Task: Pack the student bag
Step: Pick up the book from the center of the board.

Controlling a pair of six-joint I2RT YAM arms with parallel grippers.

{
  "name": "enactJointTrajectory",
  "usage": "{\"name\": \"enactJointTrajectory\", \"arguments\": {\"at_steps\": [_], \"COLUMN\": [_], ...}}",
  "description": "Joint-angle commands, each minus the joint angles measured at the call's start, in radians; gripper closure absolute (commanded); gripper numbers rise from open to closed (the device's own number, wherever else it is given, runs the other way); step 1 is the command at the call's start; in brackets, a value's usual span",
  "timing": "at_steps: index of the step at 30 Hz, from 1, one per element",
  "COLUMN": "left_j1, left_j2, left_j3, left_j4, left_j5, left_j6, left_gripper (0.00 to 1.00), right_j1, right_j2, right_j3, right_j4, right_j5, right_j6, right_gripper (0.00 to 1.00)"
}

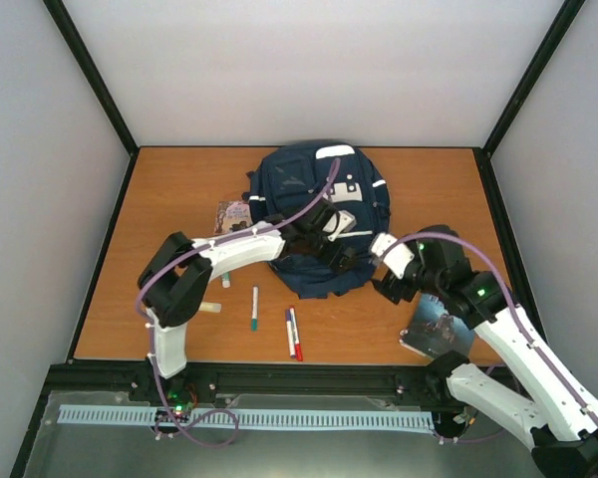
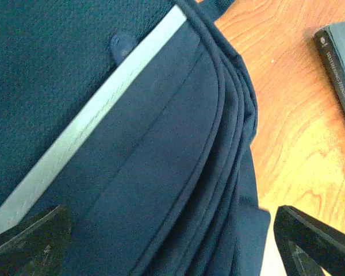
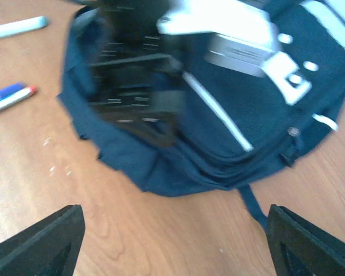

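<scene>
Navy student bag [image 1: 319, 199] centre frame, flat on table [image 1: 179, 199]. Left gripper [image 2: 172, 241] over bag's lower edge, jaws released wide. Right gripper [image 3: 175, 241] lower right of bag, jaws spread, empty.

Navy, white-striped student bag [image 1: 284, 189] lies flat, far centre of the table [image 1: 179, 189].
</scene>
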Motion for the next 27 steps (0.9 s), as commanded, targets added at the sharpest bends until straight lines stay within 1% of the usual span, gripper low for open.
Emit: {"name": "enactJointTrajectory", "arguments": {"at_steps": [1, 4, 6, 8, 11, 13, 17, 19, 20, 23, 24, 25, 27], "left_j1": [0.007, -0.005, -0.027, -0.052, -0.071, -0.094, -0.151, -0.18, -0.202, -0.313, -0.34, -0.357, -0.363], "left_j2": [-0.152, -0.224, -0.265, -0.28, -0.271, -0.27, -0.259, -0.254, -0.261, -0.283, -0.273, -0.254, -0.205], "left_j3": [-0.074, -0.126, -0.153, -0.145, -0.117, -0.122, -0.128, -0.119, -0.117, -0.068, -0.033, 0.009, 0.083], "left_j4": [0.067, 0.077, 0.101, 0.126, 0.159, 0.195, 0.271, 0.297, 0.31, 0.257, 0.208, 0.152, 0.062], "left_j5": [-0.04, -0.097, -0.133, -0.151, -0.113, -0.105, -0.071, -0.078, -0.115, -0.49, -0.6, -0.668, -0.735], "left_j6": [-0.081, -0.091, -0.075, -0.082, -0.114, -0.119, -0.059, -0.048, -0.046, -0.037, -0.057, -0.093, -0.141], "left_gripper": [0.0, 0.0, 0.0, 0.0, 0.0, 0.0, 0.0, 0.0, 0.0, 0.0, 0.0, 0.0, 0.0], "right_j1": [-0.132, -0.275, -0.388, -0.485, -0.635, -0.757, -0.983, -1.073, -1.116, -1.216, -1.24, -1.264, -1.3], "right_j2": [0.054, 0.119, 0.144, 0.173, 0.254, 0.294, 0.333, 0.346, 0.352, 0.352, 0.345, 0.335, 0.314], "right_j3": [0.078, 0.068, 0.038, 0.034, 0.096, 0.126, 0.128, 0.105, 0.092, 0.042, 0.026, 0.01, -0.022], "right_j4": [0.046, 0.078, 0.141, 0.15, 0.052, -0.003, -0.108, -0.147, -0.164, -0.202, -0.208, -0.209, -0.203], "right_j5": [0.003, -0.015, 0.029, -0.008, -0.114, -0.173, -0.212, -0.216, -0.221, -0.223, -0.215, -0.203, -0.168], "right_j6": [0.095, 0.132, 0.186, 0.164, 0.101, 0.053, -0.083, -0.153, -0.187, -0.283, -0.306, -0.328, -0.364], "right_gripper": [0.1, 0.0, 0.0, 0.0, 0.0, 0.0, 0.0, 0.0, 0.0, 0.0, 0.0, 0.0, 0.0]}}
